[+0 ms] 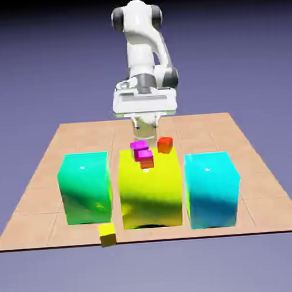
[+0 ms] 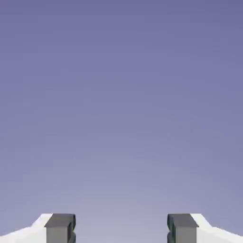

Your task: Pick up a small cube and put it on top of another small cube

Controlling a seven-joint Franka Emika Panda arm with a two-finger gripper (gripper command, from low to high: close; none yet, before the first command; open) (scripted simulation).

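A tiny yellow small cube (image 1: 107,234) lies at the table's front edge, just before the gap between the green and yellow-green blocks. My gripper (image 1: 145,135) hangs behind the big yellow-green block (image 1: 150,191), far from that cube. Two small magenta cubes (image 1: 142,150) and two small orange-red cubes (image 1: 165,144) cluster right below the gripper at the block's top edge. I cannot tell whether they touch the fingers. In the hand view the gripper (image 2: 121,230) is open: both grey fingertips (image 2: 60,228) stand wide apart with only the plain backdrop between them.
Three big blocks stand in a row across the front of the wooden table (image 1: 246,141): a green one (image 1: 85,188) on the exterior view's left, the yellow-green one in the middle and a cyan one (image 1: 211,190) on the right.
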